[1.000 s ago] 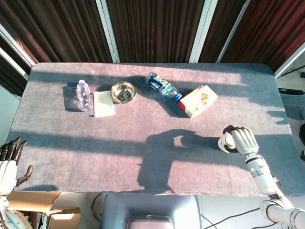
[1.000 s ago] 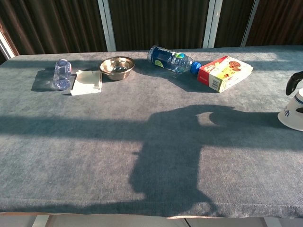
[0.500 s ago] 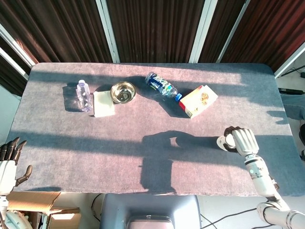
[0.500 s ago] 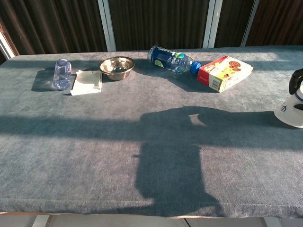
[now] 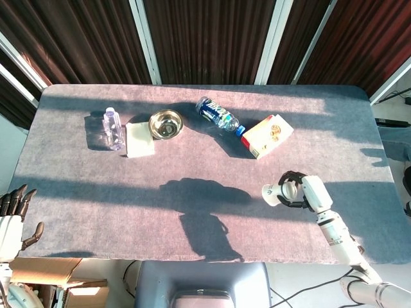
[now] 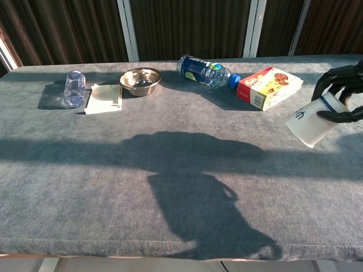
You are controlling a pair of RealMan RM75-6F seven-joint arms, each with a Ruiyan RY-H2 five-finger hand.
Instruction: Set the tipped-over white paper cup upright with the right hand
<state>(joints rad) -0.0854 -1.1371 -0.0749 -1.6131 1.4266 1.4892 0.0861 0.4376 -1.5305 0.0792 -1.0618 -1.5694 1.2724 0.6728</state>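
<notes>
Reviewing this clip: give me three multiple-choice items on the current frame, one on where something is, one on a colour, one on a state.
1. Where does the round metal bowl sit?
A. beside the folded white napkin
B. on the red and yellow carton
C. under the right hand

2. What colour is the cap of the lying blue-labelled plastic bottle?
A. red
B. blue
C. white

3. What is the state of the white paper cup?
A. lying untouched on the table
B. held tilted in the right hand
C. stacked in the bowl

Answers: 1 A, the bowl stands next to the napkin; 2 B, the chest view shows a blue cap; 3 B, dark fingers wrap the slanted cup.
</notes>
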